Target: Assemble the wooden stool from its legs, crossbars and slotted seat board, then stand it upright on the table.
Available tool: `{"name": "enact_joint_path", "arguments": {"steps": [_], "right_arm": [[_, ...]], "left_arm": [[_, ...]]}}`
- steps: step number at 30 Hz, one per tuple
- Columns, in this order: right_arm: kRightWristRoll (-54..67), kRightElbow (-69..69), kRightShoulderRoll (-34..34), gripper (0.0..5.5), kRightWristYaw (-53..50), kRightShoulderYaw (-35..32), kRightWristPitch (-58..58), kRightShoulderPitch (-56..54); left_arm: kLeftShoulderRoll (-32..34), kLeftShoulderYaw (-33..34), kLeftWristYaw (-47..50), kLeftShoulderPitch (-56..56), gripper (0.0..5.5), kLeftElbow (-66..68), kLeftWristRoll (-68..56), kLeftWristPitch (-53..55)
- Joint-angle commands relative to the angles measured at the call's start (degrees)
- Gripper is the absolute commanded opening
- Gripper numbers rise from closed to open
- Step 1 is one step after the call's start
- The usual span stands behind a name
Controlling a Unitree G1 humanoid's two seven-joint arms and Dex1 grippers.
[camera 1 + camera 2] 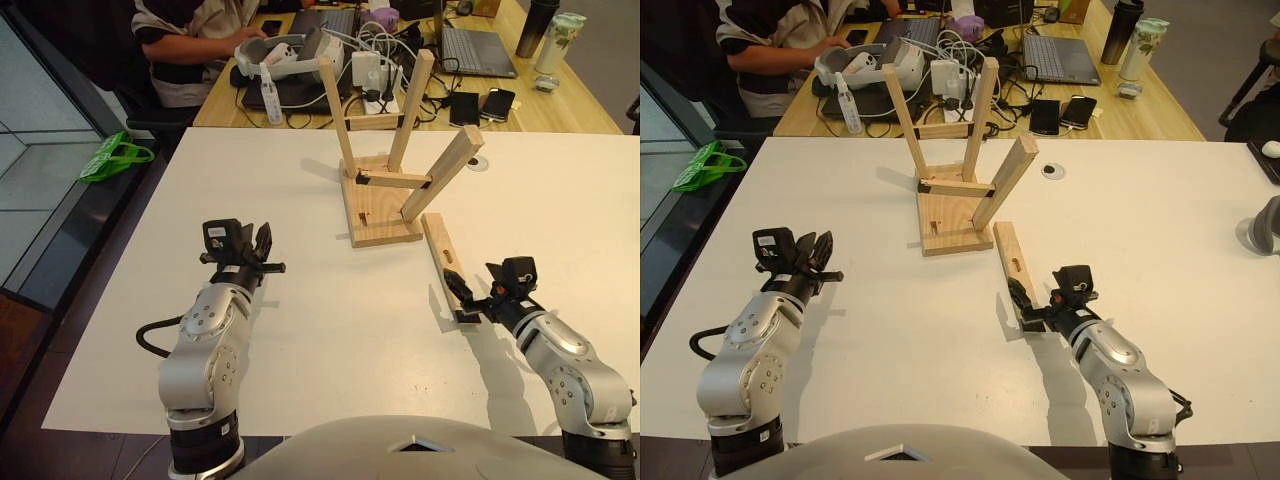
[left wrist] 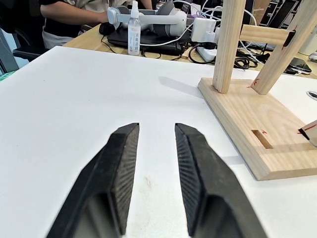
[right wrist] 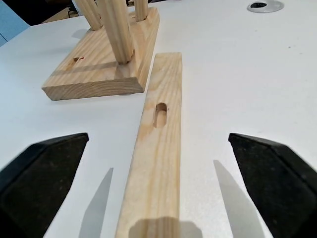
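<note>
Wide apart, the right gripper (image 3: pixel 158 148) straddles the near end of a loose leg (image 3: pixel 166 89) lying flat on the table (image 1: pixel 300 330), without touching it. Just beyond, the slotted seat board (image 1: pixel 378 215) lies flat with three legs standing in it. The left gripper (image 2: pixel 157 134), slightly parted, holds nothing.

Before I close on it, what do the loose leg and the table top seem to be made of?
Loose leg: pale wood, apparently unfinished; lengthwise grain shows and the face looks matte. Table top: smooth white surface without grain, soft shadows on it; possibly laminate or painted board, cannot tell which.
</note>
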Motion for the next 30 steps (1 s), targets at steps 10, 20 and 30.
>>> {"name": "enact_joint_path", "arguments": {"steps": [10,20,30], "right_arm": [[-9.32,10.51,-0.54,3.75,-0.14,6.4,-4.79,-2.11],[-11.66,15.12,-1.76,2.11,0.83,4.69,-4.09,-4.04],[-11.47,29.0,-3.65,2.03,-8.16,-13.05,-17.44,-24.28]], "left_arm": [[-0.87,3.36,-6.39,-10.38,1.3,-5.68,-21.89,19.78],[2.44,0.1,-6.42,-11.17,1.3,-7.17,-27.95,27.66],[3.62,6.33,-5.72,-31.01,1.3,-5.3,-37.8,26.16]]}}
